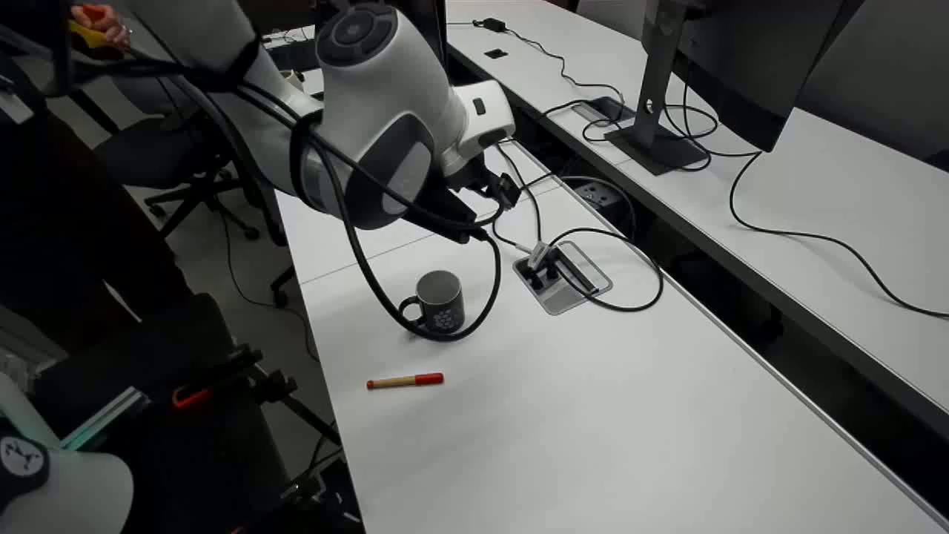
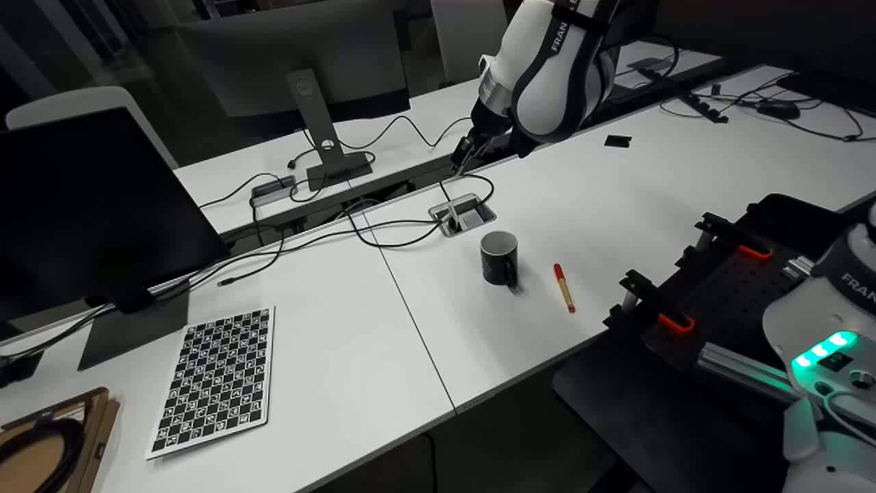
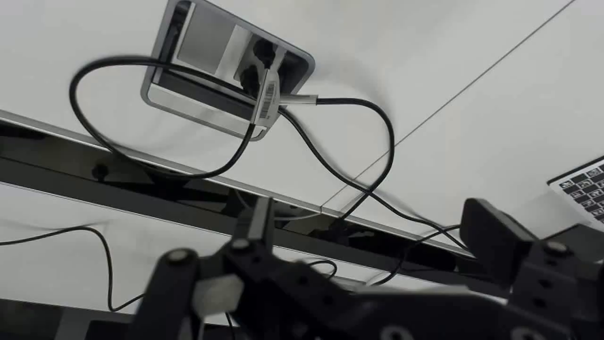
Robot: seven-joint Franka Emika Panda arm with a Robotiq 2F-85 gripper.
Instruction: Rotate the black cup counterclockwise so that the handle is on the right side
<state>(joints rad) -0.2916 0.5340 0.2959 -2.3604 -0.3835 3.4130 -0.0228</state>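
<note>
- Here's lettering first: "FRAN" runs along my arm (image 2: 547, 103) in an exterior view, and the word breaks off at a black strap (image 2: 580, 18).
- Same four letters on my base (image 2: 807, 301), cut off at the edge of view, with green lights (image 2: 823, 349) glowing below them!
- Down in the corner of an exterior view sits a round badge (image 1: 22, 456), its figure too small for me to name.
- Over to the wrist view: a label (image 3: 268, 100) on a cable (image 3: 392, 141) carries a barcode, its print too small to read.
- The board (image 2: 215, 380) shows black and white checks with tiny marks in them.
- And there's the cup (image 1: 440, 297), upright on the surface (image 1: 593, 415), a pale cluster printed on its side, between the pen (image 1: 405, 380) and the socket (image 1: 556, 300).
- Its handle (image 1: 410, 311), seen in both exterior views, juts toward the surface's edge opposite the dark gap (image 1: 730, 311).
- A cord (image 1: 441, 338) loops from my arm, crossing in front of the cup in that exterior view.
- My tool (image 3: 368, 208) is spread wide, fingers (image 3: 490, 236) well apart, cable and gap showing between them!
- It hangs in the air near the edge beside that gap, well away from the cup.
</note>
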